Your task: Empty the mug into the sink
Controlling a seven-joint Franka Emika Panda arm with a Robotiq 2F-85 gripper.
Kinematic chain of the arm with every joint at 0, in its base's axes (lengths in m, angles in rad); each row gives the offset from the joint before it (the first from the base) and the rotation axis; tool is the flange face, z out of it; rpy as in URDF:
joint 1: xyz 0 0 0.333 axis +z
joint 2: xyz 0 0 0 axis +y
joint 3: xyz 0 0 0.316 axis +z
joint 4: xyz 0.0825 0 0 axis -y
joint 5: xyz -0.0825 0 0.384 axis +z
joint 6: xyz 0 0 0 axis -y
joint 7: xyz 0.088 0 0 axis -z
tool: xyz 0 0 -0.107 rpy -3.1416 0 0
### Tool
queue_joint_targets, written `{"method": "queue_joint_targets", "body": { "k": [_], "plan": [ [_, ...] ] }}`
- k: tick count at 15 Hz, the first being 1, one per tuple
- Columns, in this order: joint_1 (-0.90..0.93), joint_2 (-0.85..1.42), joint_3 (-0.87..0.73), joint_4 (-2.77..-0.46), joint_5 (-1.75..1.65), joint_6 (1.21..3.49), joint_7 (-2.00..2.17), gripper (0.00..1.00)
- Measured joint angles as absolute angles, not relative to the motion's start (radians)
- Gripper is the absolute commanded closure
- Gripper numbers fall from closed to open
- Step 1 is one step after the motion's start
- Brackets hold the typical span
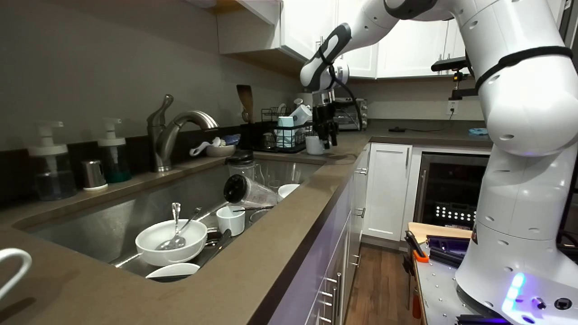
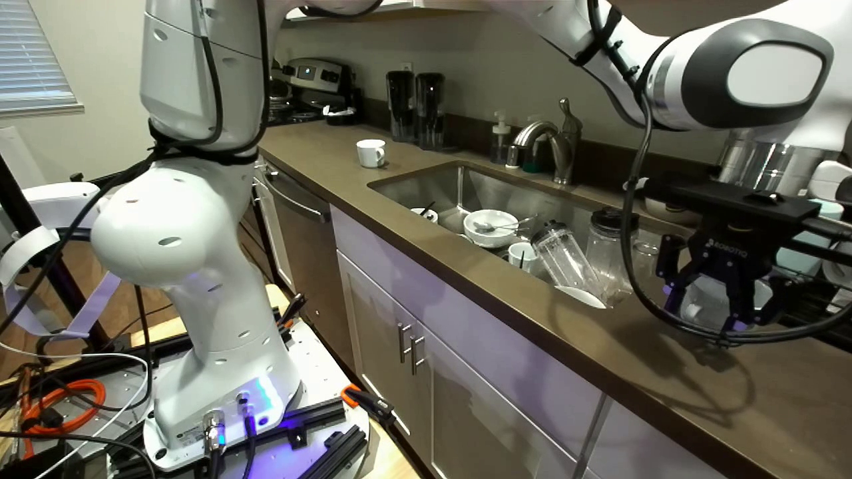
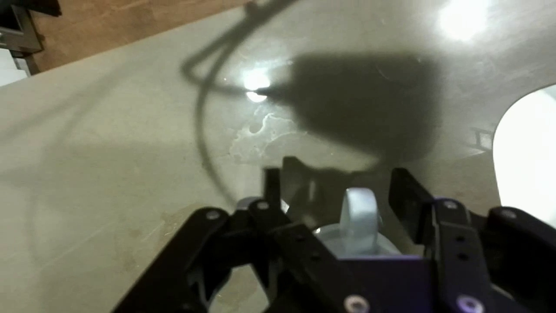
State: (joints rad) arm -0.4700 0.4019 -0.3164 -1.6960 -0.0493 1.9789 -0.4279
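Beside the rack (image 1: 284, 150), on the desk (image 1: 280, 221) at the end of the sink (image 1: 113, 225), the mug (image 1: 314, 146) is seen, apparently upright; its contents are hidden. Near its handle (image 3: 359, 213) the hand (image 3: 336, 187) is pointed down, its fingers (image 3: 404, 200) well parted: the handle is framed between them in the wrist view, gaps are left on both sides, and nothing seems to be gripped. Judged by its smooth look, the mug is probably ceramic: stiff, fairly light, made heavier by any liquid, and easily chipped by a hard knock. A damp glaze would be slippery, so the handle is best taken, squarely and near its middle, with firm but moderate pressure. If it is pinched off-centre, the mug may be swung round during tipping, and the pour may be spilled onto the desk.
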Motion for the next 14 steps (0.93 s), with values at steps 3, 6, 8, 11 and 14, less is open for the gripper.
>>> {"method": "queue_joint_targets", "body": {
  "k": [3, 6, 8, 11, 14],
  "plan": [
    [-0.466, 0.386, -0.316, -1.696, -0.092, 1.953, -0.411, 0.0],
    [-0.46, 0.359, -0.316, -1.696, -0.117, 1.918, -0.409, 0.0],
    [-0.454, 0.332, -0.316, -1.697, -0.126, 1.893, -0.409, 0.0],
    [-0.452, 0.281, -0.307, -1.71, -0.126, 1.867, -0.421, 0.0],
    [-0.452, 0.23, -0.301, -1.736, -0.126, 1.86, -0.439, 0.0]
  ]
}}
